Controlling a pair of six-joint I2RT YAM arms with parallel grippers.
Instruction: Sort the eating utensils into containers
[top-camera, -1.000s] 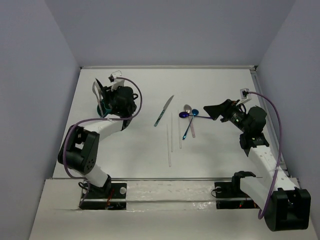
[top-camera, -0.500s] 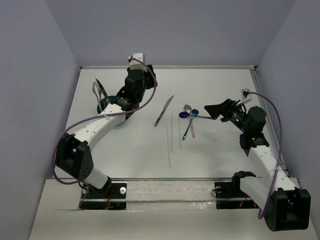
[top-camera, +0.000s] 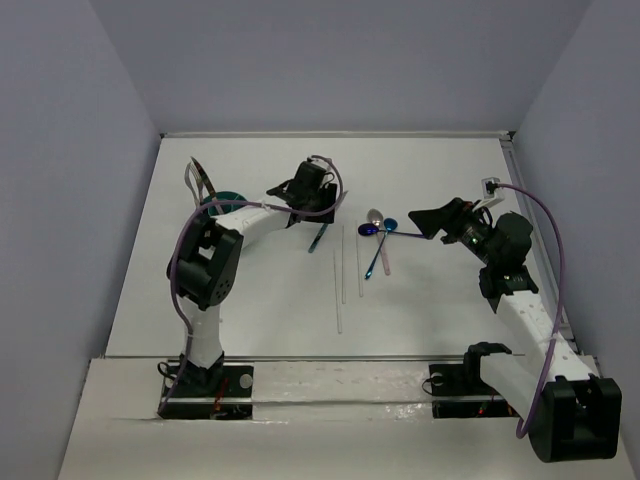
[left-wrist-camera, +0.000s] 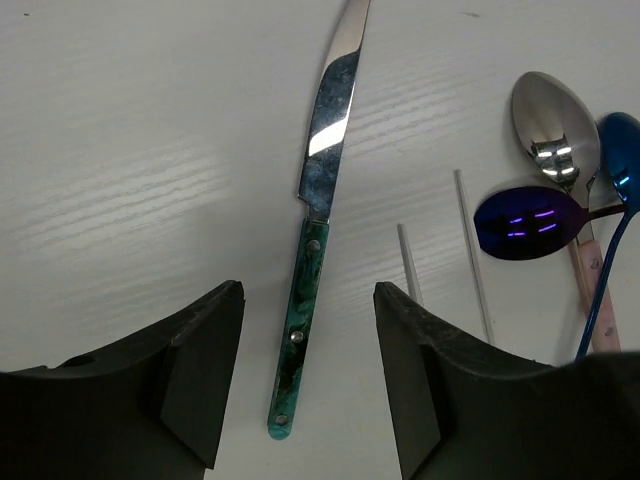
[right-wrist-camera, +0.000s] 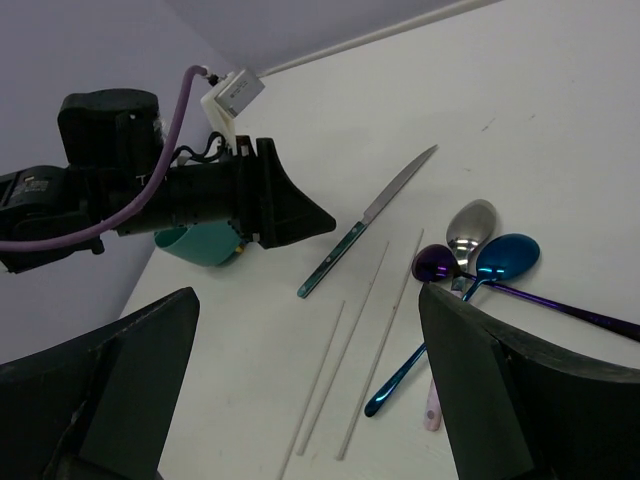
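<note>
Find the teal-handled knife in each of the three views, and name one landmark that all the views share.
Top external: the teal-handled knife is mid-picture, left of the chopsticks, its blade partly hidden by the left arm.
Left wrist: knife in the centre, blade pointing up.
Right wrist: knife in the centre, slanting up to the right.
Shared landmark: the silver spoon, right of the knife in every view.

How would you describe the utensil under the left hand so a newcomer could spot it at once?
On the white table, look mid-table, just left of the pale chopsticks and the spoon cluster. The knife lies flat there, its handle between the fingers of the open left hand. It alone has a marbled teal handle and a long pointed silver blade.
</note>
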